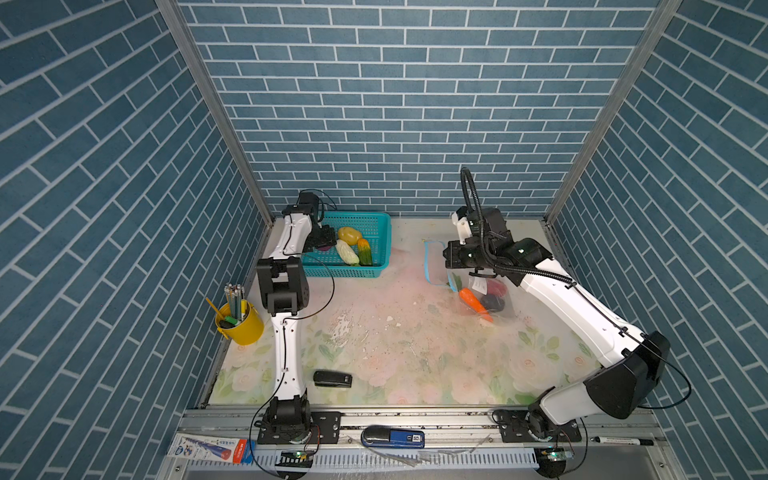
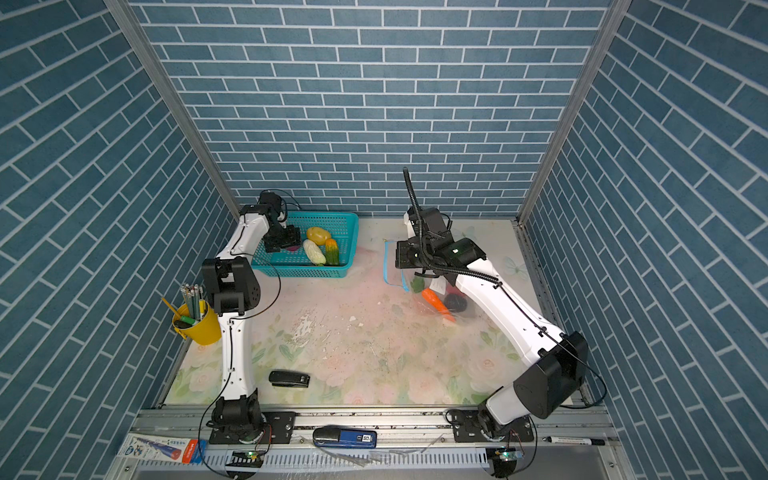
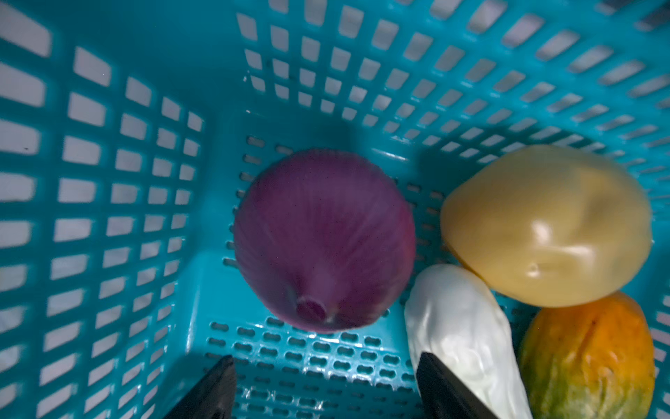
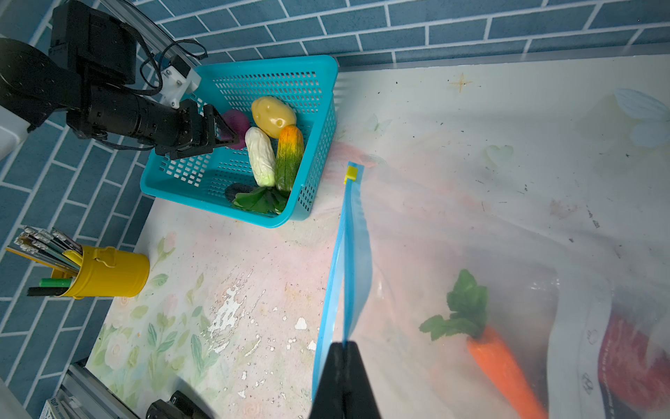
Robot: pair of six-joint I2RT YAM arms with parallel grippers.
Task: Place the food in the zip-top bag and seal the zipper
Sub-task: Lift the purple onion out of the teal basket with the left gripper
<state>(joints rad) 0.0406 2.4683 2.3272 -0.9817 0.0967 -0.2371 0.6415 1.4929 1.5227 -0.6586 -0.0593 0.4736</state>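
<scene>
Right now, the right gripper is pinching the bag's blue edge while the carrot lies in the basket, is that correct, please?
Not quite: the carrot lies inside the bag, not in the basket, as the right wrist view shows. The right gripper does pinch the blue edge.

basket (image 1: 345,271) — back left | onion (image 3: 322,239) in basket | zip-top bag (image 1: 508,311) — right | carrot (image 1: 473,302) inside
</scene>
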